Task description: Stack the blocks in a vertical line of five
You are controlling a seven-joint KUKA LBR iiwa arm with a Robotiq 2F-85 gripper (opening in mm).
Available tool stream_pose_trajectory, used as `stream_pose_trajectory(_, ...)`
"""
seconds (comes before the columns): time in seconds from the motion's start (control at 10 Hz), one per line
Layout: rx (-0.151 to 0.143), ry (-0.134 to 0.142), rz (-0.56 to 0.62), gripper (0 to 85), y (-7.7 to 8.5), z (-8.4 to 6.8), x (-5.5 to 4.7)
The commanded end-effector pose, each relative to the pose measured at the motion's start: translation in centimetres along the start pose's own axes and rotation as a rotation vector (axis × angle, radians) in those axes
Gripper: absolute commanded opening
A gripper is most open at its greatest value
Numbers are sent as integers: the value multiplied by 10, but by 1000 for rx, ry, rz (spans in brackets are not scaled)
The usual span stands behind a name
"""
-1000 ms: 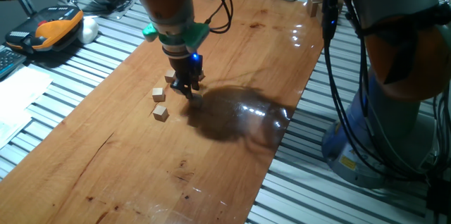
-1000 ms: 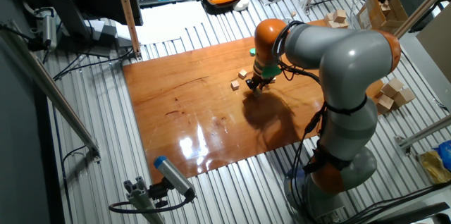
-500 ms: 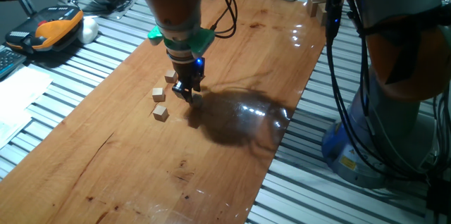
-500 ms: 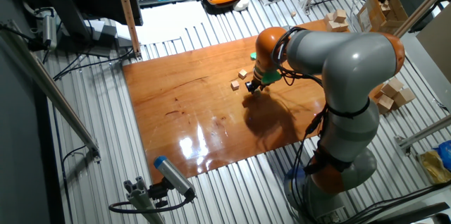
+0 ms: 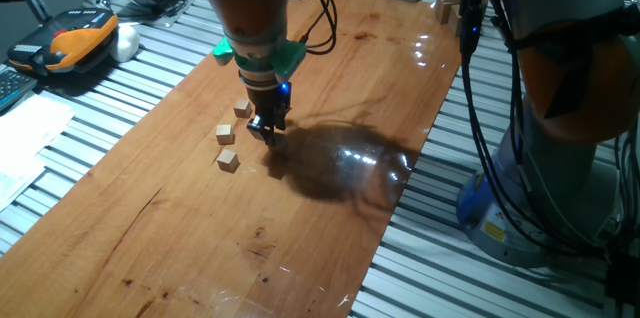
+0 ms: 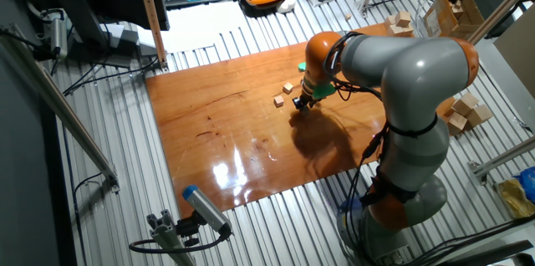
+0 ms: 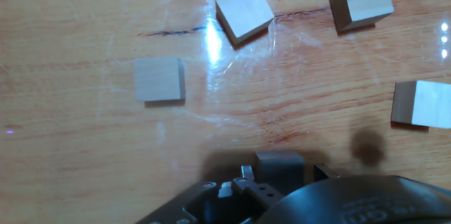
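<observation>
Blocks lie loose on the tabletop point(image 5: 330, 78), none stacked, with the gripper point(image 5: 268, 134) low beside them
Three blocks show from one fixed view, one point(image 5: 242, 109) nearest the far edge, one point(image 5: 224, 134) in the middle and one point(image 5: 228, 160) nearest the front edge, all just beside the gripper on its left-edge side; the hand view shows four cubes point(image 7: 159, 79) point(image 7: 244, 10) point(image 7: 361, 0) point(image 7: 421, 103) spread apart, so I cannot place the fifth. The fingers are part open and not holding a block. To do this step well, I would centre squarely over one cube, line the fingers up with its flat sides, and avoid nudging its neighbours
</observation>
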State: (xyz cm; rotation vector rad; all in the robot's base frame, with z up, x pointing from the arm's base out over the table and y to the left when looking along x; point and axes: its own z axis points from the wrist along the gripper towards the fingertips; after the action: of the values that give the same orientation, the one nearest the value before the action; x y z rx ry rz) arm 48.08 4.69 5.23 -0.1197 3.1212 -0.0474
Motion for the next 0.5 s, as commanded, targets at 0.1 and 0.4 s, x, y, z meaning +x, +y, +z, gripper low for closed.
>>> stream_pose_trajectory(0.1, 18, 0, -45, 340, 0, 0, 0)
stream_pose_trajectory(0.4, 14, 2, -54, 340, 0, 1, 0)
